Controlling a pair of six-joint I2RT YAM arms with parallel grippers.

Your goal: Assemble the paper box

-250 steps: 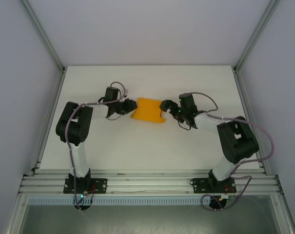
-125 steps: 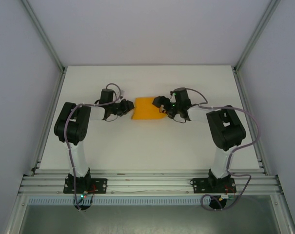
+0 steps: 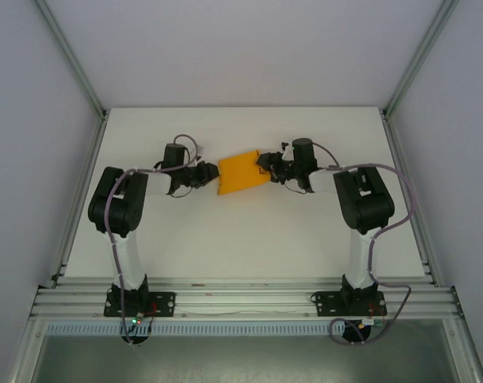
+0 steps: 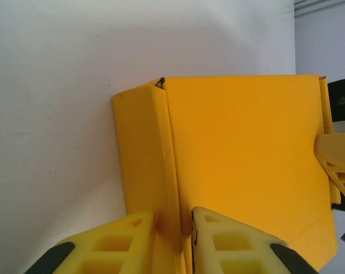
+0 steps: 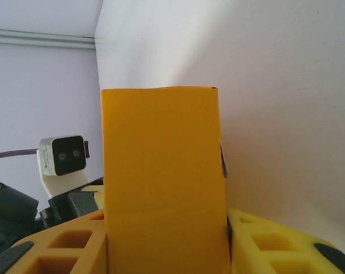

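Left tool (image 3: 207, 175) clenched on paper box (image 3: 243, 171) left fold; right tool (image 3: 265, 165) grasping box's right end, mid-table (image 3: 225, 231).

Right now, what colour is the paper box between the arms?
The paper box is plain orange, unprinted; clearest in the left wrist view.

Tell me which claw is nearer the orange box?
Neither: both touch the bright orange card box, the left claw pinching its left edge, the right claw holding its right end.
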